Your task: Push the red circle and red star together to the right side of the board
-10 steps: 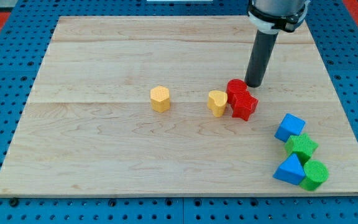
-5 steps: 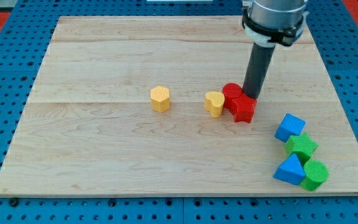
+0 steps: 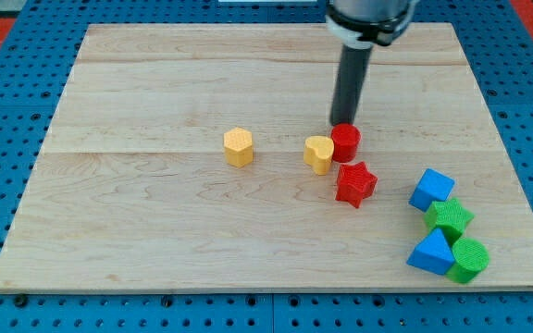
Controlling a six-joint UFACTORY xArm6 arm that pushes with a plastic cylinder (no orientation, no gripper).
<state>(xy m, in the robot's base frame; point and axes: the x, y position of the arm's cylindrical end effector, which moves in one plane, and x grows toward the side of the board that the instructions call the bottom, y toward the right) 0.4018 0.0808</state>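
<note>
The red circle (image 3: pixel 345 143) stands just right of the board's middle, touching the yellow heart (image 3: pixel 319 154) on its left. The red star (image 3: pixel 355 183) lies just below and to the right of the circle, a small gap apart. My tip (image 3: pixel 342 126) rests at the top edge of the red circle, touching or nearly touching it. The dark rod rises from there to the view's top.
A yellow hexagon (image 3: pixel 239 147) sits left of the middle. At the board's lower right is a cluster: a blue cube (image 3: pixel 431 190), a green star-like block (image 3: pixel 449 219), a blue triangle (image 3: pixel 431 252) and a green cylinder (image 3: pixel 470 260).
My tip moved left from the circle's upper right to its top edge. The red star slid down and away from the circle. The circle and yellow heart shifted slightly left.
</note>
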